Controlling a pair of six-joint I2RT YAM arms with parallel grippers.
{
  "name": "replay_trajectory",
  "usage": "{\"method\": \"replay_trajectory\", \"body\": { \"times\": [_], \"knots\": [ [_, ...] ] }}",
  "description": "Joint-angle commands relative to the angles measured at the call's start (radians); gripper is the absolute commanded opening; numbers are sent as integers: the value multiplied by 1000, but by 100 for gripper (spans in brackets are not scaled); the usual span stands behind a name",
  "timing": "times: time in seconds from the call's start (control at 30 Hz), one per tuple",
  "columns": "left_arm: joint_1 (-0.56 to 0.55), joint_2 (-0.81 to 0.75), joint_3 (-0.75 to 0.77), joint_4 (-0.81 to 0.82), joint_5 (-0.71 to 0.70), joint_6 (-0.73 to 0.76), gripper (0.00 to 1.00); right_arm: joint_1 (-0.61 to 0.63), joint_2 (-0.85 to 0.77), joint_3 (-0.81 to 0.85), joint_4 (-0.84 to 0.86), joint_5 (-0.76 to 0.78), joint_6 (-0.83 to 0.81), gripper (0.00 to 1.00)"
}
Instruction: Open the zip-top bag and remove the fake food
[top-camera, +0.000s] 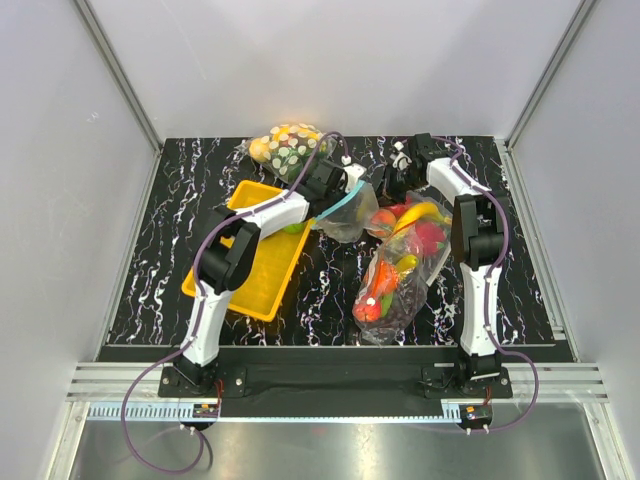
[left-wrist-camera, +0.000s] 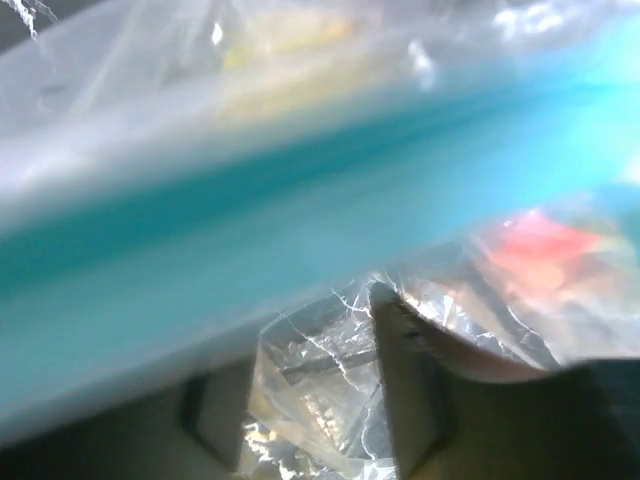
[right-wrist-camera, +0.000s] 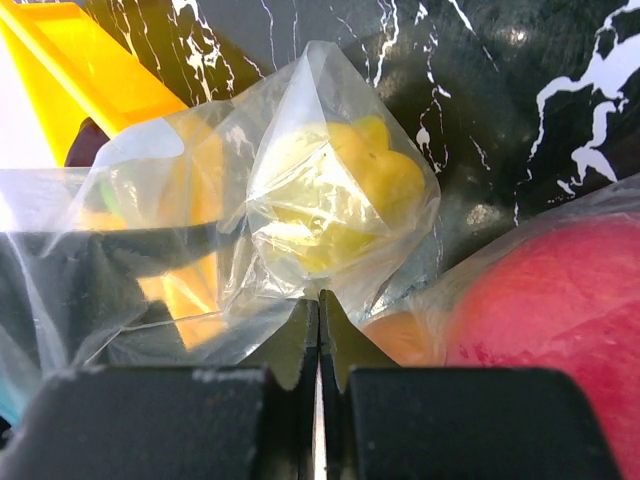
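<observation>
The zip-top bag (top-camera: 348, 220) lies between the two arms, its blue-teal zip strip (top-camera: 338, 207) lifted towards my left gripper (top-camera: 345, 185). In the left wrist view the strip (left-wrist-camera: 300, 220) runs blurred across the frame. The left gripper (left-wrist-camera: 300, 350) has its fingers (left-wrist-camera: 410, 390) apart, with crumpled clear film between them. My right gripper (right-wrist-camera: 318, 300) is shut, pinching a fold of the bag (right-wrist-camera: 330, 130). A yellow-green piece of fake food (right-wrist-camera: 345, 190) sits inside the bag, just beyond the fingertips. A green ball (top-camera: 292, 228) lies in the yellow tray.
A yellow tray (top-camera: 250, 270) sits under the left arm. A larger clear bag of red and orange fruit (top-camera: 400, 265) lies right of centre, and its red fruit (right-wrist-camera: 560, 320) is close beside the right fingers. A white-dotted bag (top-camera: 285, 148) rests at the back.
</observation>
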Motion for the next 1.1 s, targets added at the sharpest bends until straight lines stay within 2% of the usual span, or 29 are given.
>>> {"method": "replay_trajectory", "body": {
  "times": [0.0, 0.1, 0.27, 0.4, 0.43, 0.53, 0.73, 0.83, 0.97, 1.07],
  "knots": [
    [5, -51, 14, 82, 49, -42, 61, 7, -71, -13, 34, 12, 18, 0],
    [5, -30, 48, 82, 59, -48, 69, 5, -73, 2, 26, 18, 6, 0],
    [4, 7, 94, 64, 50, -43, 72, 4, -79, 48, 14, 34, 9, 0],
    [5, 25, 115, 47, 45, -31, 72, -10, -102, 45, 32, 37, 29, 31],
    [5, 27, 114, 47, 43, -31, 72, -16, -108, 39, 61, 38, 37, 41],
    [4, 31, 112, 42, 39, -26, 73, -28, -110, 45, 85, 51, 52, 48],
    [3, 60, 146, 15, 37, -16, 73, -30, -4, 172, 43, 63, 60, 46],
    [5, 76, 157, 10, 33, -17, 73, -21, 42, 227, 2, 86, 20, 40],
    [5, 79, 151, 12, 17, -17, 73, 2, 79, 235, -29, 116, -9, 26],
    [3, 80, 151, 13, 16, -19, 73, 19, 105, 232, -53, 150, -34, 22]
  ]
}}
